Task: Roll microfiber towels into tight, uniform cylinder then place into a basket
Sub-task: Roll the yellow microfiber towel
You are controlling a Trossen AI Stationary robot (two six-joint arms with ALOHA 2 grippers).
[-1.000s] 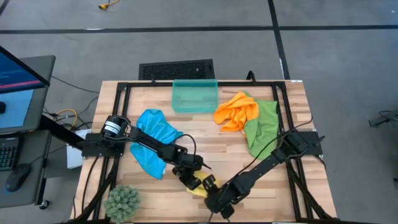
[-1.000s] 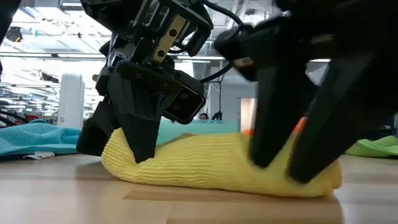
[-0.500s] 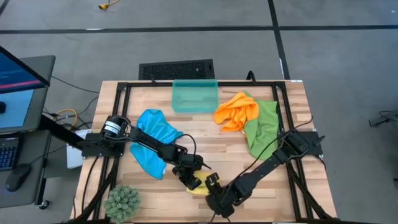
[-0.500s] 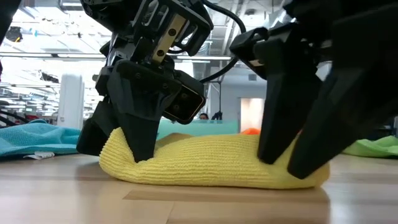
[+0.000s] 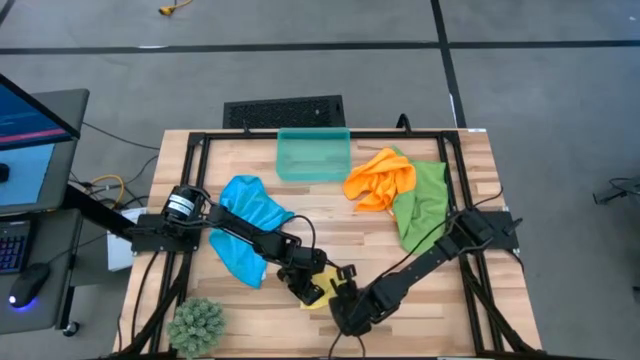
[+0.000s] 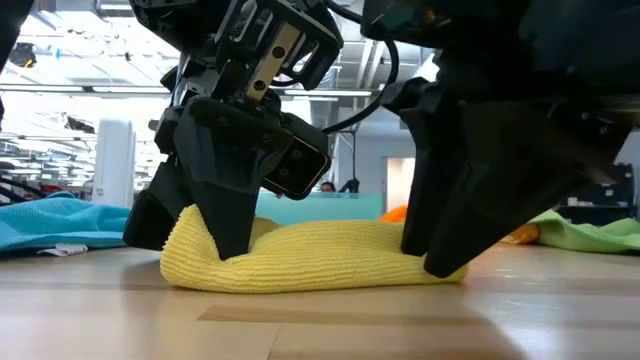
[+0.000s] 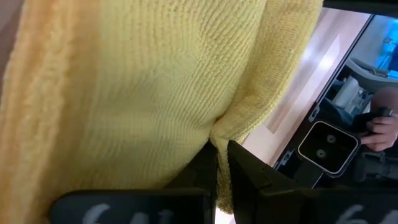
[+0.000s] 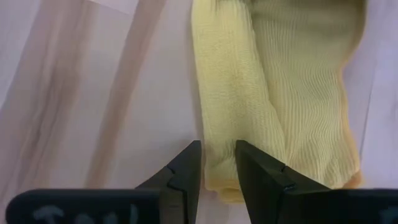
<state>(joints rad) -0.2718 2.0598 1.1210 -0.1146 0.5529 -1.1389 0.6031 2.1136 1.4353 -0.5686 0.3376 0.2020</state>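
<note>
A yellow towel (image 5: 322, 284) lies bunched in a loose, low roll (image 6: 320, 255) on the wooden table near its front edge. My left gripper (image 6: 215, 235) is shut on the roll's left end, and my right gripper (image 6: 440, 255) is on its right end with cloth between the fingers. The teal basket (image 5: 313, 155) stands at the table's far edge with nothing showing inside. On the table lie a blue towel (image 5: 245, 228), an orange towel (image 5: 380, 178) and a green towel (image 5: 422, 205). My left gripper pinches a bunched fold of the yellow towel (image 7: 231, 127) between its two fingers at the roll's left end. The fingers slant down from the table's left. The towel rests on the table. My right gripper has the towel's right end (image 8: 217, 177) between its two fingers, several layers thick. It comes steeply from above, and that end lies on the table under the fingers (image 6: 445, 230).
A green spiky plant (image 5: 197, 325) stands at the near left corner. A black grated rectangle (image 5: 284, 112) lies beyond the basket, off the table. A monitor and keyboard stand left of the table. Bare wood lies between the towels and the basket.
My right gripper has moved toward my left gripper and rolled its wrist, steepening as it went. The yellow towel's right end has gone with it, so the roll is shorter and more bunched. The left end has stayed where it was.
</note>
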